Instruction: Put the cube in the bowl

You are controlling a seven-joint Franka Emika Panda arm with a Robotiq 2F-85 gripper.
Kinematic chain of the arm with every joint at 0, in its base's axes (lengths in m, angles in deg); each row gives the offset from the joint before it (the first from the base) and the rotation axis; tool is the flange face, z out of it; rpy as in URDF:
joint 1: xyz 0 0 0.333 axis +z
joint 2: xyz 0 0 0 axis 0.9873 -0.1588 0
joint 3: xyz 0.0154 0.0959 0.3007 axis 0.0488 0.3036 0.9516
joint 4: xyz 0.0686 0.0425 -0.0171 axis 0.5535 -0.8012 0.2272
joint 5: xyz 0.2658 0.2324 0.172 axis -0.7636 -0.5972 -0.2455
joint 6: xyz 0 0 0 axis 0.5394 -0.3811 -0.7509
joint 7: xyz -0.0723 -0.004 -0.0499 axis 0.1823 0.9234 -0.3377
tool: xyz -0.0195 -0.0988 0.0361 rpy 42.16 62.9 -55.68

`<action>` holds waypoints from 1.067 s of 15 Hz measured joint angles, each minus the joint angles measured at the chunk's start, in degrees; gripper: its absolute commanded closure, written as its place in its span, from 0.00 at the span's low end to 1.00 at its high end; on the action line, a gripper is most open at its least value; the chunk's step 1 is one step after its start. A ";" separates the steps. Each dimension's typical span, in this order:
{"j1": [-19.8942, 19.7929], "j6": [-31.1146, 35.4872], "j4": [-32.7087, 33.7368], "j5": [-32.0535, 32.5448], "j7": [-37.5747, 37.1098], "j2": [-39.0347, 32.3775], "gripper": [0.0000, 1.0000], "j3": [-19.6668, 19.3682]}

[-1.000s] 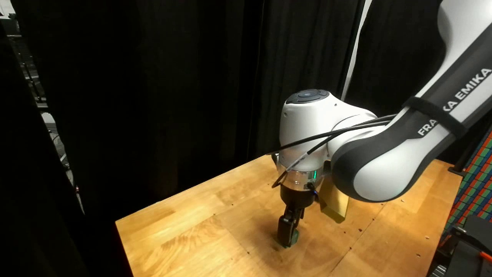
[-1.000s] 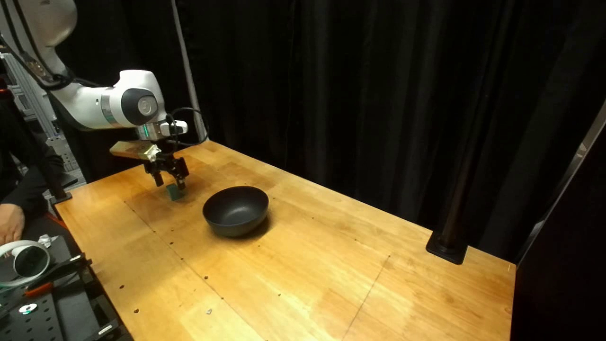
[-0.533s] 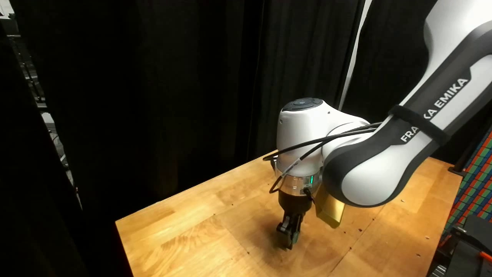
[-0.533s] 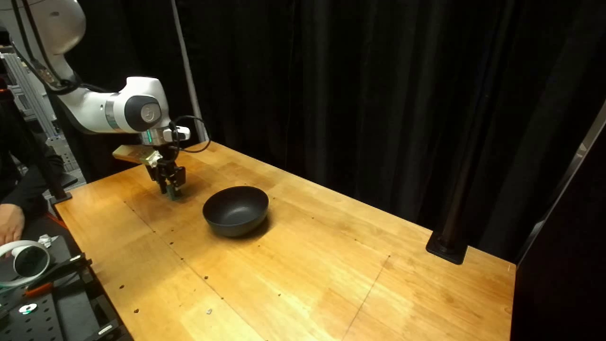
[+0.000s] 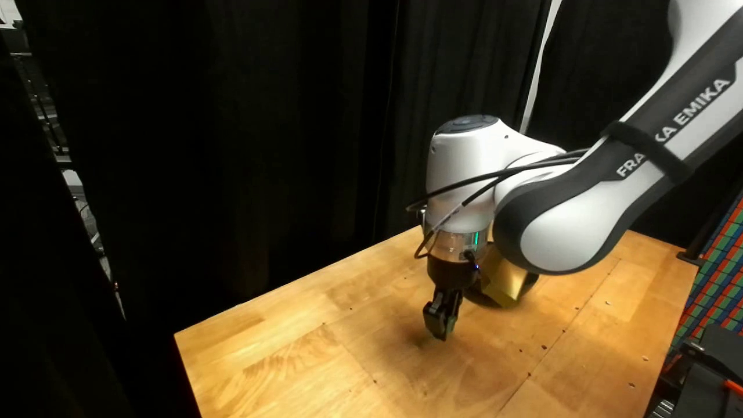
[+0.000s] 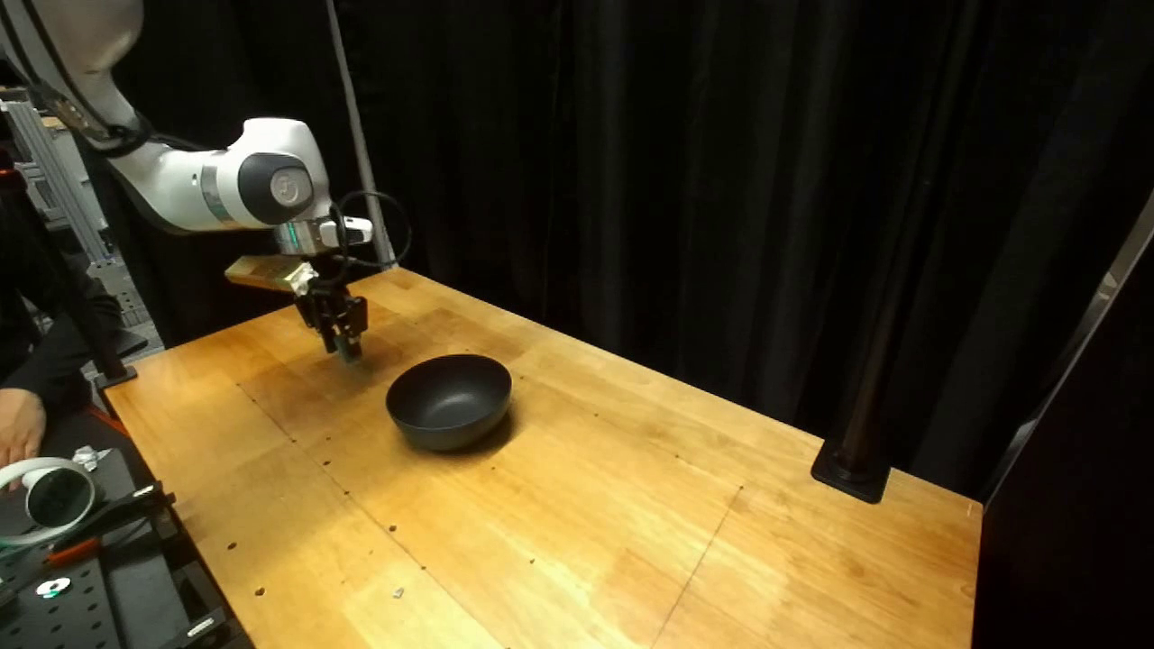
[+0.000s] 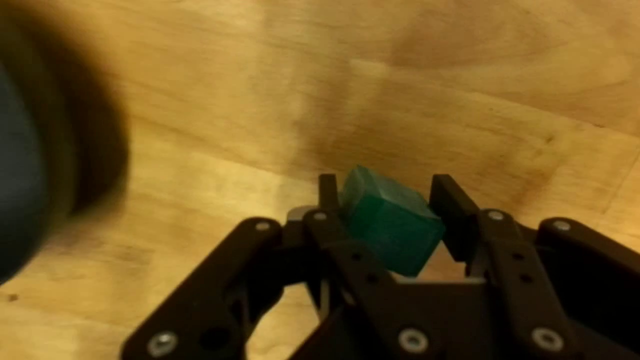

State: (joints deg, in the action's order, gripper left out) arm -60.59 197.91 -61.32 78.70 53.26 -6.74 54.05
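Observation:
The small green cube [image 7: 395, 235] is pinched between the fingers of my gripper [image 7: 386, 192], sitting turned at an angle to the pads in the wrist view. In an exterior view the cube [image 6: 348, 350] shows as a green bit at the fingertips, held a little above the table. The black bowl [image 6: 451, 436] stands upright on the table, to the right of my gripper there. At the left edge of the wrist view part of the bowl [image 7: 20, 165] appears, blurred. My gripper [image 5: 442, 332] hides most of the cube in an exterior view, and the arm covers most of the bowl.
The wooden table [image 6: 577, 505] carries a black post base [image 6: 850, 470] at its far right. A gold-coloured bracket [image 5: 505, 280] sticks out from my wrist. Dark curtains [image 6: 703, 180] hang behind the table. A person's hand [image 6: 20, 433] rests beside the table at left.
My gripper went down and shut on the cube, which stood on the table between the open fingers. It has since risen with the cube and shifted slightly towards the bowl.

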 measured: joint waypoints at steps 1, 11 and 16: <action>0.65 -1.87 -0.64 2.42 -1.63 2.50 0.76 -1.84; -2.47 -15.15 -3.35 26.38 -21.45 10.81 0.18 -7.64; -4.58 -15.74 -3.58 26.63 -22.43 10.84 0.00 -6.63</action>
State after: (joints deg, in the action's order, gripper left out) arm -65.17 182.17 -64.91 105.33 30.83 4.10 47.41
